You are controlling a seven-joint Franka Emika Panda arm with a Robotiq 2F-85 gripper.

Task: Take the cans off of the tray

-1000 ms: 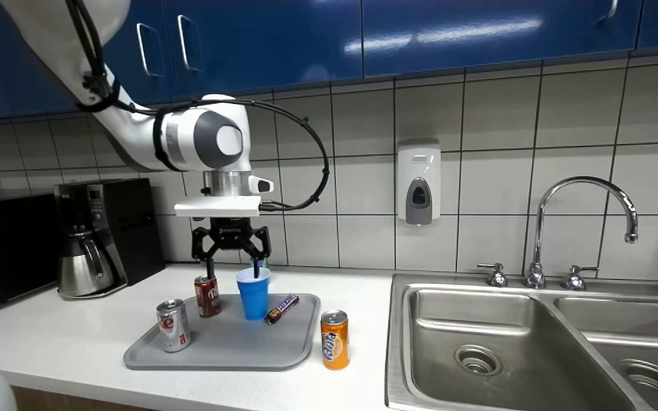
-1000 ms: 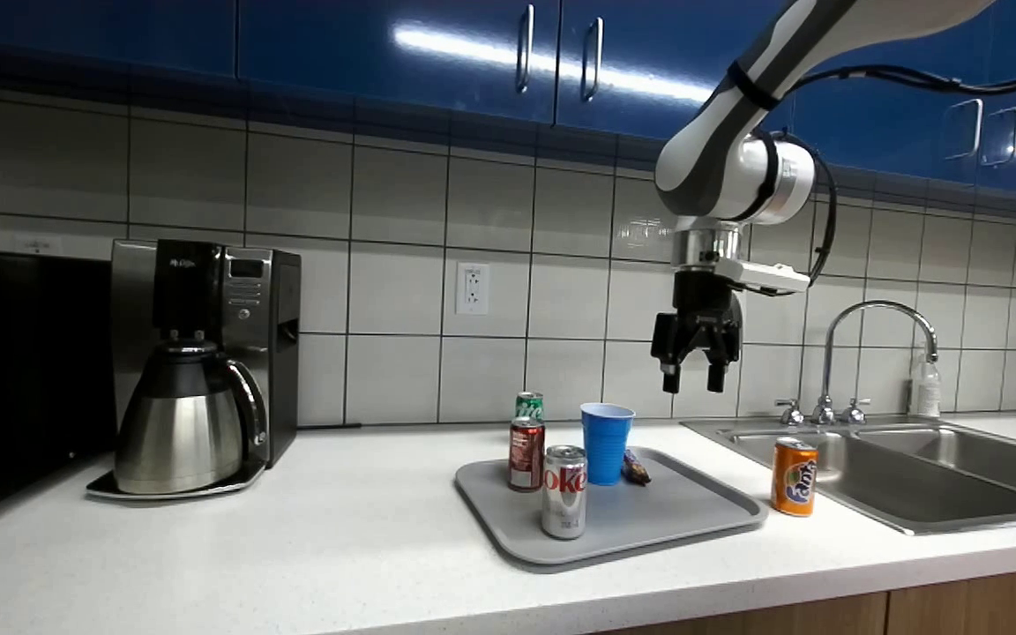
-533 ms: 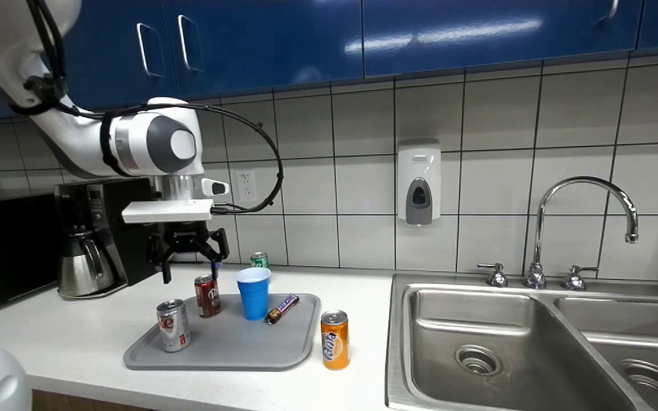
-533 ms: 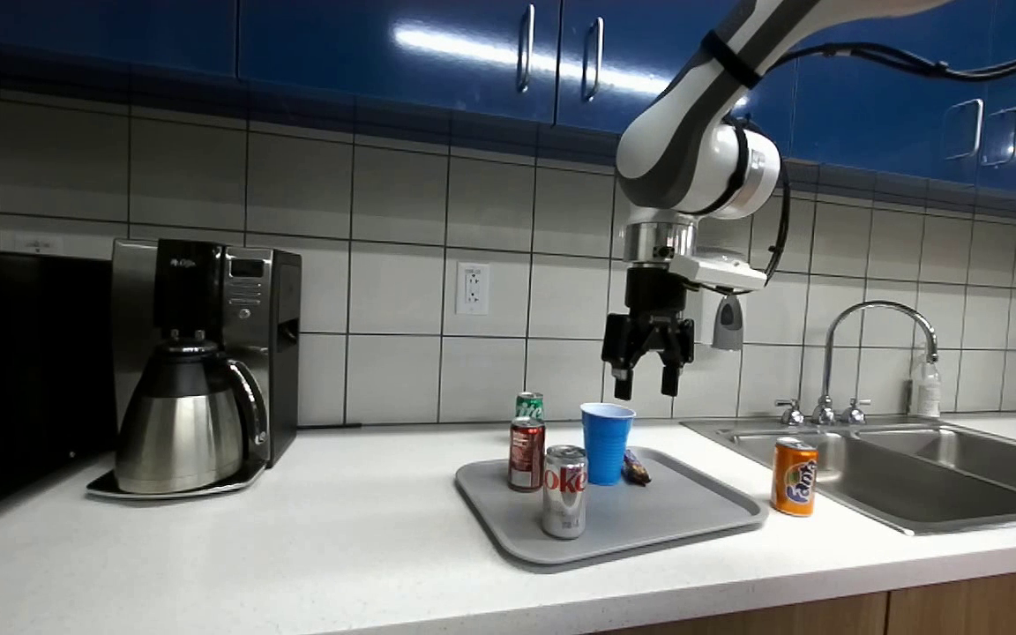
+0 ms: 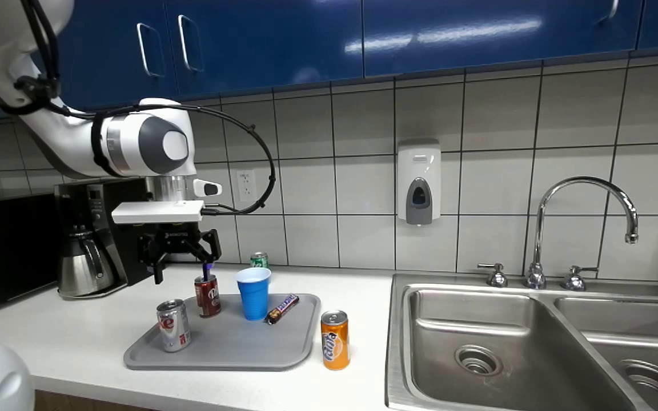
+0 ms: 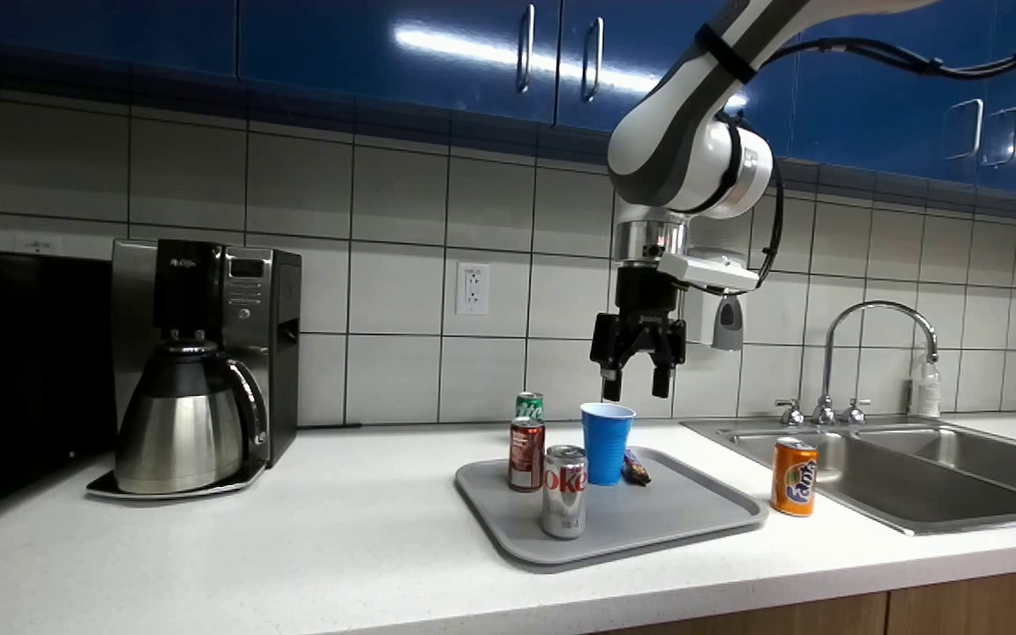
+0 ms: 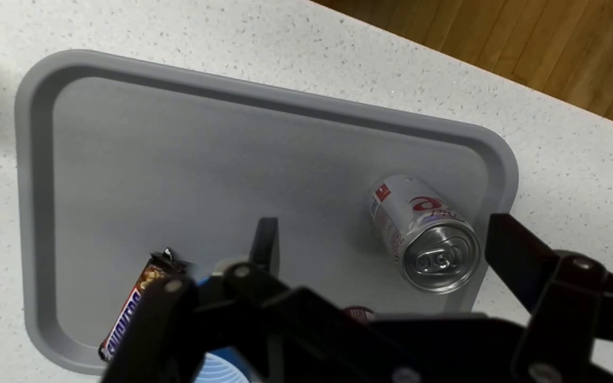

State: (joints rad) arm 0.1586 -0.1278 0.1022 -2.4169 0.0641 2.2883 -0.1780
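The silver can stands upright on the near left part of the grey tray. The dark red can stands upright on the tray behind it. The orange can stands on the counter beside the tray, also in an exterior view. My gripper is open and empty, pointing down well above the tray. In the wrist view the silver can shows below, between the spread fingertips, untouched. The dark red can is mostly hidden there behind the gripper.
A blue cup and a candy bar are on the tray. A green can stands behind, its base hidden. A coffee maker stands at one side, the steel sink at the other. Cabinets hang above.
My open gripper has moved left in both exterior views, from above the cup and dark red can toward the silver can's side, slowing in the last half second. The objects have not moved.
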